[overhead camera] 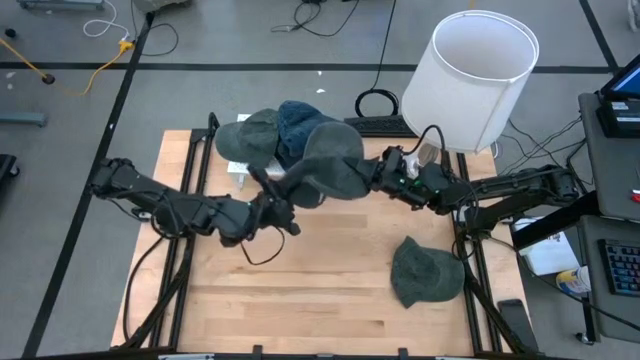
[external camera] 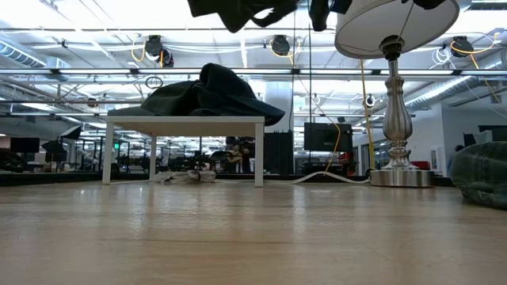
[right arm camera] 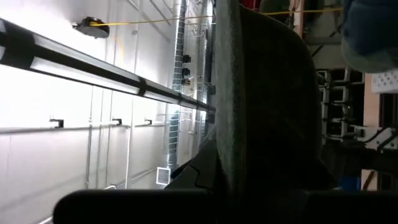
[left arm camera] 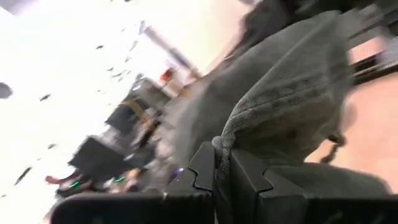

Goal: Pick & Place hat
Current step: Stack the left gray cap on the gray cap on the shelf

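A grey hat (overhead camera: 335, 168) hangs lifted between both grippers above the table's far half; in the low view the grey hat (external camera: 238, 12) shows at the top edge. My left gripper (overhead camera: 288, 195) is shut on its left end, and my right gripper (overhead camera: 377, 175) is shut on its right end. Behind it, a pile of grey and blue hats (overhead camera: 275, 135) lies on a small white stand (external camera: 186, 123). Another grey hat (overhead camera: 425, 272) rests on the table near the right edge. My left gripper (left arm camera: 222, 180) pinches a folded edge of the hat (left arm camera: 227, 146) between its two fingers, coming level from the table's left. The hat is lifted clear and bulges beyond the fingers. My right gripper (right arm camera: 233, 186) pinches the hat's opposite edge (right arm camera: 233, 143) between its fingers, coming from the table's right. The cloth stands edge-on between them, clear of the table.
A white-shaded lamp (overhead camera: 470, 75) with a silver base (external camera: 396, 119) stands at the table's far right corner, close behind my right arm. The near half of the wooden table (overhead camera: 300, 300) is bare except for the grey hat near the right edge. Cables and a desk with gear lie beyond the right edge.
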Action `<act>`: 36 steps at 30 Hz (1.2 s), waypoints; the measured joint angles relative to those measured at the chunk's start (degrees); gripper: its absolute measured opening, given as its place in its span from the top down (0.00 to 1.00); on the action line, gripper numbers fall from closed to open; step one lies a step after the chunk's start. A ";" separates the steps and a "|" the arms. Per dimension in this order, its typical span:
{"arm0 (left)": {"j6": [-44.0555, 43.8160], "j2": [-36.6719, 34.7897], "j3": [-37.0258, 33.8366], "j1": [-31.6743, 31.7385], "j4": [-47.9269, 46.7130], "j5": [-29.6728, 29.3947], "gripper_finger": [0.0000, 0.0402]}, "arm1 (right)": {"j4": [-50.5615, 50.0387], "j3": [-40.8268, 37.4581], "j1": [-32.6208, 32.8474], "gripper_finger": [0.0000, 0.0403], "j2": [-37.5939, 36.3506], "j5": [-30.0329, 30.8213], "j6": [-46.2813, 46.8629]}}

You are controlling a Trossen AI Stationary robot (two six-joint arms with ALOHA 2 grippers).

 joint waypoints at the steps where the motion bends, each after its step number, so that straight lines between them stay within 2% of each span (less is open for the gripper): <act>1: 2.00 0.00 0.00 -0.32 1.48 -2.34 0.96 | -0.24 0.00 0.00 0.98 0.00 0.01 0.47; 7: 11.89 0.00 0.00 -0.83 12.33 -9.72 0.96 | -2.49 0.00 0.00 0.95 0.02 -0.34 0.65; 9: 15.80 0.00 0.00 -1.02 16.41 -11.58 0.96 | -3.45 0.02 0.04 0.91 0.00 -0.74 -0.25; 12: 20.13 0.00 0.00 -0.75 24.05 -14.20 0.96 | -3.33 0.02 0.11 0.81 0.02 -4.73 -2.50; 15: 20.23 -0.09 0.00 0.35 29.00 -14.71 0.96 | -2.36 0.02 0.12 0.69 0.00 -9.27 -6.85; 21: 19.57 -1.13 0.00 3.01 30.50 -15.73 0.96 | -0.62 0.02 0.81 0.45 -0.33 -9.18 -11.21; 26: 15.28 -2.09 -0.04 5.43 31.20 -18.08 0.96 | 1.23 0.02 1.33 0.28 -0.33 -10.88 -11.56; 30: 12.29 -2.80 -0.04 7.56 31.10 -20.76 0.96 | 2.34 0.02 1.38 0.20 -0.35 -15.66 -12.88; 36: 10.32 -2.95 -0.04 10.73 34.58 -20.65 0.96 | 3.60 0.00 1.38 0.17 -0.33 -16.98 -12.77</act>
